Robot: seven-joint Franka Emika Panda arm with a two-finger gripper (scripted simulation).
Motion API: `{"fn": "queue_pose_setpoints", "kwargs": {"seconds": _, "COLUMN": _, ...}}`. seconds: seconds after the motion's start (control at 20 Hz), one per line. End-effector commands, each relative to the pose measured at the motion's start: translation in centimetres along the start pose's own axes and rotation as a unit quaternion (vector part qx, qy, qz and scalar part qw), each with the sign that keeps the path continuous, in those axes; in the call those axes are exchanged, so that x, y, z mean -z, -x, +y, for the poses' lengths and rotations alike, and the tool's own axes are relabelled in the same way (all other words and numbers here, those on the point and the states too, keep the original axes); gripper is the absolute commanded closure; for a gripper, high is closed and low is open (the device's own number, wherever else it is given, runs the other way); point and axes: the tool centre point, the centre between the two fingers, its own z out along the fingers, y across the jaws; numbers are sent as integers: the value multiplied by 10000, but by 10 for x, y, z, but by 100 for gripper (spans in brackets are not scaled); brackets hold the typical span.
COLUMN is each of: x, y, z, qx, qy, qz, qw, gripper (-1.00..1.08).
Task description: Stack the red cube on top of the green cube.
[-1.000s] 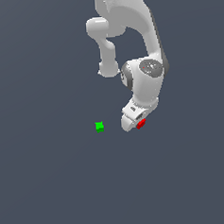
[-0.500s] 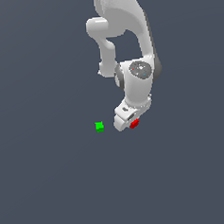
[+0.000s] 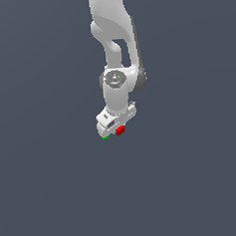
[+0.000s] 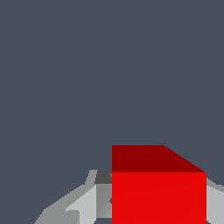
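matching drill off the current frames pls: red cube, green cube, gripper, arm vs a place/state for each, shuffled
Things:
1. red cube
2. green cube
3. gripper
4. arm

Places or states:
A. only a sliver shows, at the gripper's lower edge, toward the exterior view's left
B. white, reaches down from the top of the exterior view
C. held between the fingers, large in the wrist view
D. shut on a cube, right by the other cube in the exterior view

Pairs: 1-C, 2-A, 3-D, 4-B
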Motion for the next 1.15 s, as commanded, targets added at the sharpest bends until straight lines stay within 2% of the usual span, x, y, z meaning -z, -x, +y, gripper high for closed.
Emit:
{"fn": "queue_pose_setpoints", "kwargs": {"seconds": 0.0, "x": -7, "y": 20, "z": 16, "qx": 3, "qy": 3, "qz": 4, "qw": 10000, "gripper": 108}}
{"fn": "queue_pose_setpoints", "kwargs": {"seconds": 0.3, "x": -18, "y": 49, "z": 41, "qx": 4, "qy": 3, "qz": 0, "qw": 10000, "gripper": 108}}
{"fn": "queue_pose_setpoints", "kwargs": {"seconds": 0.6, "x": -21, "y": 57, "z": 50, "qx": 4, "qy": 3, "qz": 0, "qw": 10000, "gripper": 108}}
{"fn": "queue_pose_setpoints", "kwargs": {"seconds": 0.65, "x": -21, "y": 57, "z": 50, "qx": 4, "qy": 3, "qz": 0, "qw": 10000, "gripper": -92}}
{"fn": "queue_pose_setpoints", "kwargs": {"seconds": 1.1, "x": -21, "y": 57, "z": 50, "qx": 4, "qy": 3, "qz": 0, "qw": 10000, "gripper": -92}}
